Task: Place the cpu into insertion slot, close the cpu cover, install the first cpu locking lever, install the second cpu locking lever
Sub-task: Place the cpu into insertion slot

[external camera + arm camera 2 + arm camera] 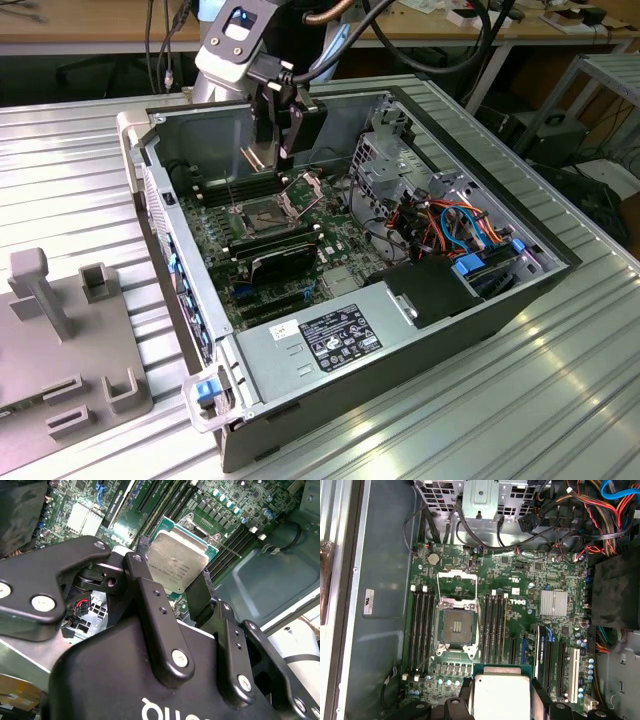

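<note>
My gripper (172, 572) is shut on the cpu (177, 560), a silver-grey square chip held by its edges between the two black fingers (150, 595). In the exterior view the gripper (268, 155) hangs inside the open computer case, above and slightly behind the insertion slot (262, 212), with the tan side of the cpu (255, 157) showing. In the first wrist view the cpu (501, 695) sits apart from the bare dark-grey insertion slot (456, 626). The cpu cover (457, 585) is swung open on the slot's far side, and thin locking levers stand raised beside it.
Long black memory slots (495, 627) flank the socket, and a black expansion card (285, 260) lies near it. A drive cage (385, 160), coloured cables (450, 225) and a power supply (330, 335) take up the case's other end. A grey fixture (60, 340) stands on the exterior view's left.
</note>
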Controlling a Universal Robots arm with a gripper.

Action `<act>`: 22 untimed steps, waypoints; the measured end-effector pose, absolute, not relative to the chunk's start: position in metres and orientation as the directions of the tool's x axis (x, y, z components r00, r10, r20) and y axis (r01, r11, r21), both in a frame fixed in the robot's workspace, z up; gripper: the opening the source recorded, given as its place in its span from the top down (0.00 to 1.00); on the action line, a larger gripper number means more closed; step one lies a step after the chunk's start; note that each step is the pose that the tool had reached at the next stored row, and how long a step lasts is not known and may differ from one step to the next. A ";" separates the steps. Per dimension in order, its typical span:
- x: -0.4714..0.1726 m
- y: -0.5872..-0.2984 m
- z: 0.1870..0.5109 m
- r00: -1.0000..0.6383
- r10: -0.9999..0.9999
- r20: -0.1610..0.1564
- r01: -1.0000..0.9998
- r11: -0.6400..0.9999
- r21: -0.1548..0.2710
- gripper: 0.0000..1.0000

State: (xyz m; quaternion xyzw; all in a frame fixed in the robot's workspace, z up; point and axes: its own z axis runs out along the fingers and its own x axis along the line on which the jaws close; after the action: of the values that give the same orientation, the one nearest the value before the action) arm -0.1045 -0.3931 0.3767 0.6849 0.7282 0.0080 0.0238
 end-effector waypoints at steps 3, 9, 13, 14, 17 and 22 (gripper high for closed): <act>-0.104 -0.393 0.377 -0.061 0.998 -0.024 0.997 0.062 0.044 0.45; -0.102 -0.390 0.375 -0.060 0.998 -0.024 0.997 0.061 0.044 0.45; -0.102 -0.389 0.373 -0.060 0.998 -0.024 0.997 0.061 0.044 0.45; -0.102 -0.389 0.373 -0.060 0.998 -0.024 0.997 0.061 0.044 0.45; -0.102 -0.389 0.372 -0.060 0.998 -0.024 0.997 0.061 0.044 0.45; -0.101 -0.389 0.370 -0.060 0.998 -0.024 0.997 0.061 0.044 0.45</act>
State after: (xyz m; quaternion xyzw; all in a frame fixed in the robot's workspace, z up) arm -0.1010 -0.3885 0.3704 0.6852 0.7279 0.0080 0.0238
